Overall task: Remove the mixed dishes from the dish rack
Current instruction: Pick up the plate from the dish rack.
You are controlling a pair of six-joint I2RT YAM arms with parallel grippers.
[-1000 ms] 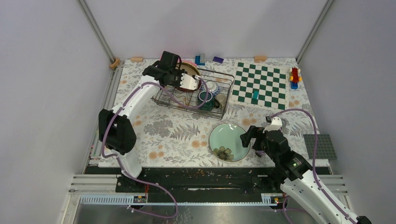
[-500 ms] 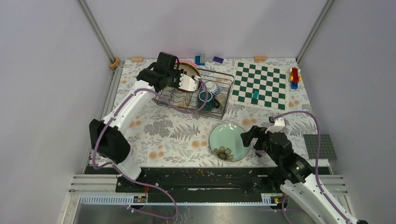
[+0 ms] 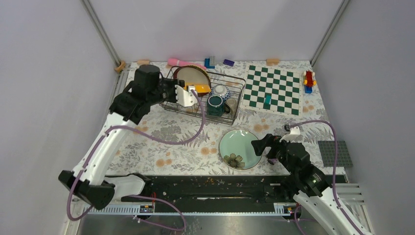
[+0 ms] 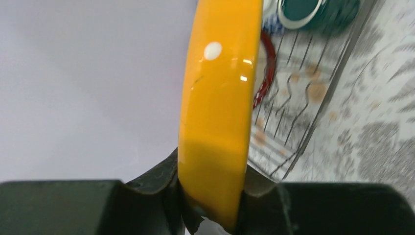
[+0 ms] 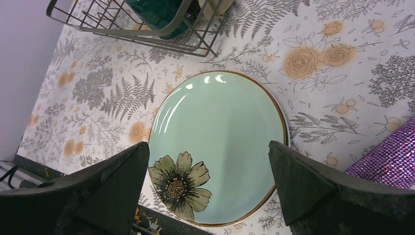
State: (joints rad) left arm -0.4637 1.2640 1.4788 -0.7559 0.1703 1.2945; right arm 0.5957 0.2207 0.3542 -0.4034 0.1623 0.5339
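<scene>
The dish rack (image 3: 234, 108) stands at the back of the table. My left gripper (image 3: 194, 92) is shut on the rim of a yellow plate (image 3: 202, 89) and holds it on edge over the rack's left half. In the left wrist view the yellow plate (image 4: 220, 98) sits pinched between both fingers (image 4: 156, 181). A cream plate with a dark red rim (image 3: 192, 75), a dark green mug (image 3: 215, 104), a small patterned bowl (image 3: 221, 90) and an olive cup (image 3: 232, 104) are in the rack. A pale green floral plate (image 3: 239, 149) lies flat on the table. My right gripper (image 3: 262, 145) hovers open over that plate (image 5: 220, 137).
A green-and-white chessboard (image 3: 273, 89) with a teal piece (image 3: 267, 101) lies right of the rack. A purple cylinder (image 5: 386, 156) lies beside the floral plate. A grey baseplate (image 3: 335, 152) is at the right edge. Small blocks (image 3: 209, 62) and a toy (image 3: 309, 78) line the back.
My left arm has risen, lifting the yellow plate higher. The right arm has barely moved.
</scene>
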